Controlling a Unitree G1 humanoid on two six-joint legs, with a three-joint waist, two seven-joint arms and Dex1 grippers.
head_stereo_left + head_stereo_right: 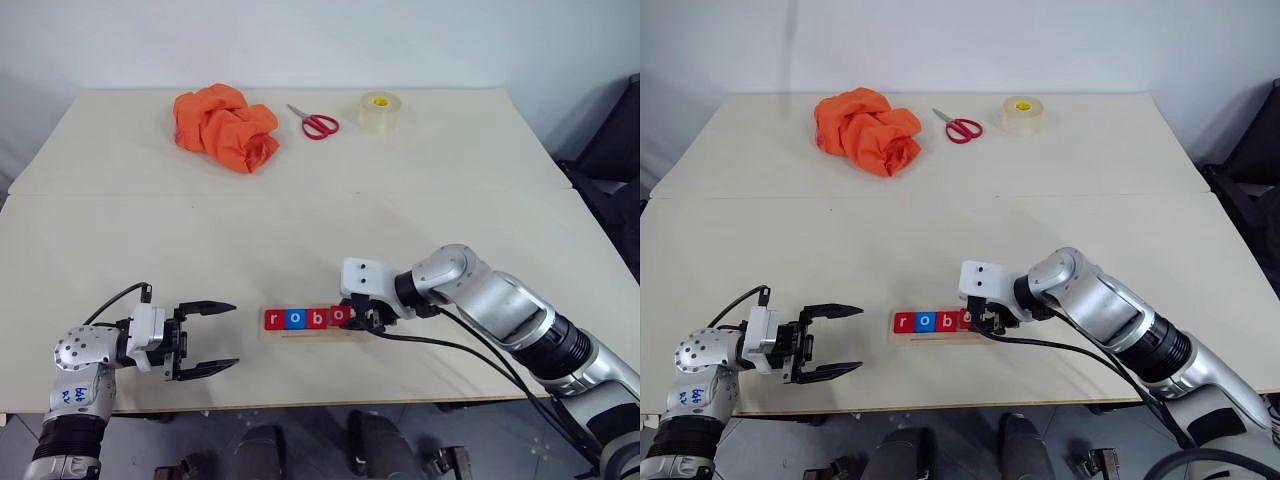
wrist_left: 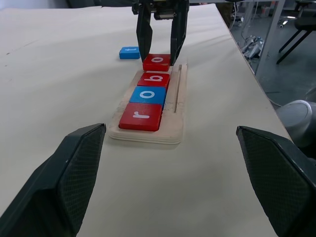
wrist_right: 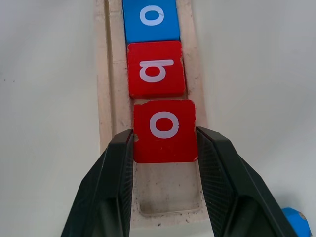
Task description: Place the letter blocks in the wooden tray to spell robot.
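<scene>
Your wooden tray [image 2: 174, 114] runs lengthwise straight away from your right gripper [image 3: 165, 143], long axis in line with the fingers. In it sit red r [image 2: 140, 116], blue o [image 2: 148, 94] and red b [image 2: 153, 79], end to end. The right gripper grips the second red o [image 3: 164, 130] by its two side edges, over the tray's fourth slot and just short of the b; I'd say lower and release. The last slot lies empty nearest the wrist. The blue t [image 2: 129, 52] lies on the table just beside that gripper, so it's your nearer arm. The left gripper [image 1: 205, 340] hangs wide open, empty, beyond the r end.
</scene>
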